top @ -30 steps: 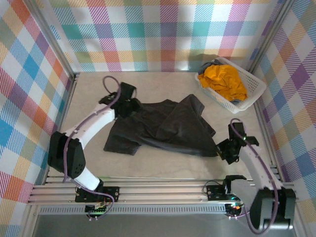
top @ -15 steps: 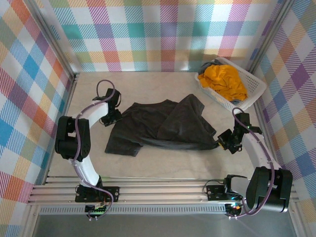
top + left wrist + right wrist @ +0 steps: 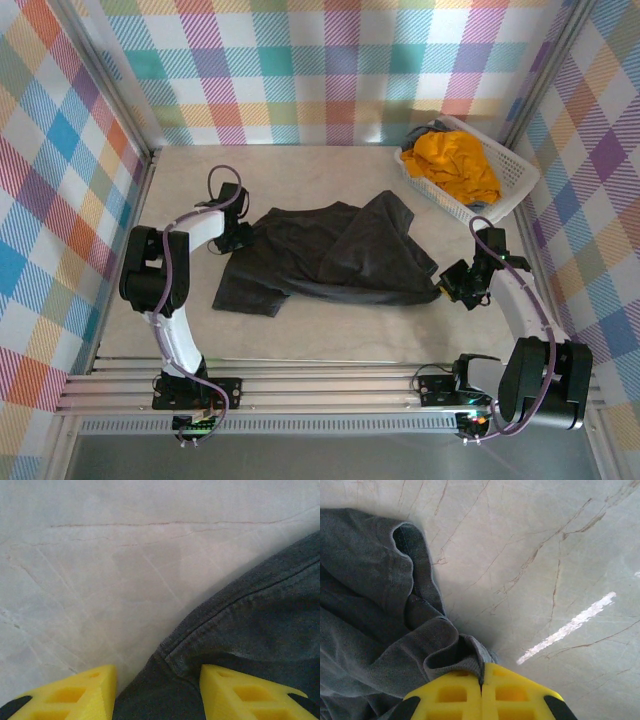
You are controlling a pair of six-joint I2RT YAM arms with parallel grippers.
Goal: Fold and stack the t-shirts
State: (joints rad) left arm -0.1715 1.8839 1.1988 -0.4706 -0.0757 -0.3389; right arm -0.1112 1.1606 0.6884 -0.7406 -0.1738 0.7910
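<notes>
Right gripper [image 3: 481, 672] has its two yellow fingers pressed tight together. A little fold of the grey t-shirt [image 3: 365, 605] is pinched between them. More of that shirt lies bunched up on one side of this gripper, on the pale table [image 3: 545, 555].

Left gripper [image 3: 156, 682] has its fingers wide apart and holds nothing. The hem of the grey t-shirt sits in the gap between them, and bare table lies ahead of the fingers.

From above, the grey t-shirt lies crumpled between the two grippers.

Well beyond the right gripper, a white basket [image 3: 515, 195] holds the orange t-shirt [image 3: 455, 165] in a heap. A bit of dark cloth [image 3: 420, 134] peeks out behind it in the basket, and I cannot tell what it is. The grey t-shirt is folded over itself, so its sleeves are hard to pick out.
</notes>
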